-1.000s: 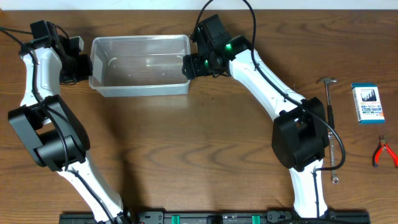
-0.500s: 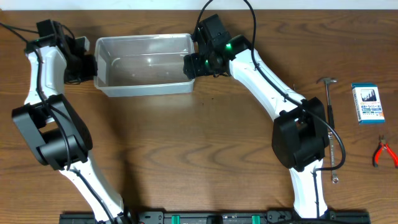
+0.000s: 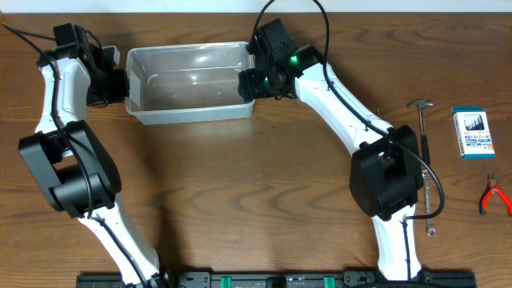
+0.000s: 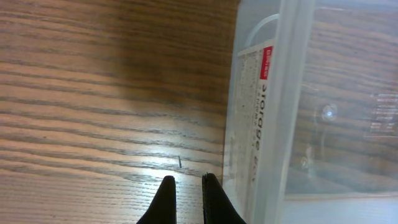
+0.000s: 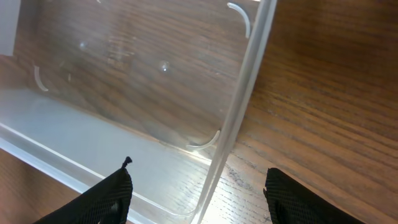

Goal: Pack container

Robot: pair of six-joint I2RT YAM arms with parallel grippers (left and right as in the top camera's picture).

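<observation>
The container (image 3: 189, 114), a clear plastic tub, lies empty at the back of the table, left of centre. My left gripper (image 3: 122, 85) sits at its left end. In the left wrist view this gripper (image 4: 186, 190) is shut on nothing, just outside the labelled end wall of the container (image 4: 256, 118) and close to it. My right gripper (image 3: 249, 82) is at the tub's right end. In the right wrist view it (image 5: 202, 190) stands open astride the end wall of the container (image 5: 246, 81), one finger inside and one outside, neither touching the wall.
To the right lie a hammer (image 3: 423, 128), a small blue-and-white box (image 3: 472, 133), red-handled pliers (image 3: 494, 197) and a thin metal tool (image 3: 430, 210) by the right arm's base. Both arms' bases stand near the front edge.
The container has slid a little to the right, with my left gripper moving right against its left end. The right gripper has stayed at the right end.
</observation>
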